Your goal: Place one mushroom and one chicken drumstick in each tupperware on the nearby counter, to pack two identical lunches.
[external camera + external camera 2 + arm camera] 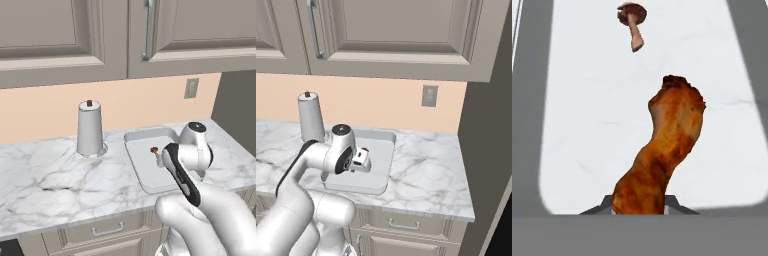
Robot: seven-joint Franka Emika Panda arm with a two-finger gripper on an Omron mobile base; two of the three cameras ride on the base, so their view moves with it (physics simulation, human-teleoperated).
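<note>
Chicken first: a browned, roasted drumstick (pixel 662 155) hangs from my end effector (pixel 639 202), clenched on its narrow bone end, over the shallow light grey rectangular tupperware (pixel 137 165) on the white marble tabletop (pixel 50 175). A tiny mushroom with a reddish-brown cap and pale stem (pixel 632 22) already lies inside that tray, well apart from the meat. I judge the drumstick stiff, fairly heavy at its thick end and probably greasy, so holding it at the thin shank suits it. The mushroom looks light and fragile; I would pinch it gently. A tall grey cylinder with a brown knob (pixel 89 130) stands nearby.
</note>
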